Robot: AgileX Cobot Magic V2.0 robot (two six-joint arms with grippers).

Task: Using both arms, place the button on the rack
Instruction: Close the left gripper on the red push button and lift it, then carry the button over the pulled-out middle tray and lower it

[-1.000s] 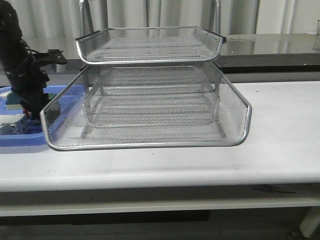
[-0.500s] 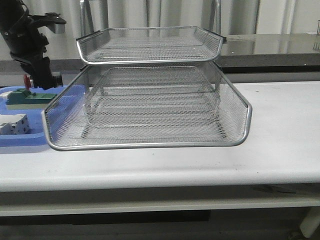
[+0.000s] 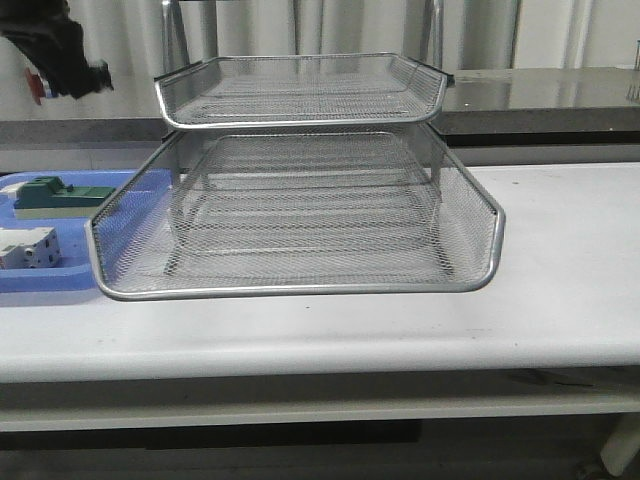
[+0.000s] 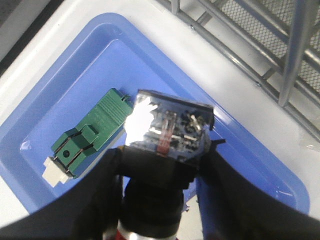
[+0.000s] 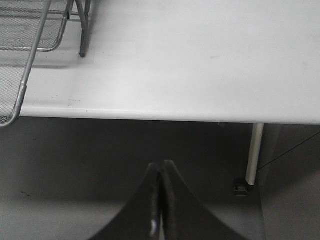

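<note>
Gripping the button (image 4: 167, 135) by its black body, the left jaws (image 4: 160, 170) pinched it from both sides; its clear blue rear block showed metal contacts inside, and a strip of silver collar and red head peeked out at the picture's lower edge. In the front view the button (image 3: 38, 85) was a blurred red spot beside the left arm (image 3: 55, 45), high above the counter's (image 3: 560, 260) far left corner, level with the rack's (image 3: 300, 180) top tier and apart from it.

One button showed. One blue tray (image 4: 65, 100) sat at the counter's left edge, touching or just beside the rack's left rim; which, I could not tell. In it lay one green block (image 4: 87, 135) and one white boxy part (image 3: 25, 247). The rack showed two tiers clearly in the front view; a third could not be made out.

The left arm was cut off by the front view's top left corner and smeared by motion. The right jaws (image 5: 159, 200) were pressed together with nothing between them, over the counter's near edge, right of the rack's corner (image 5: 25, 60). Most of the red head was hidden behind the left fingers (image 4: 105, 195).
</note>
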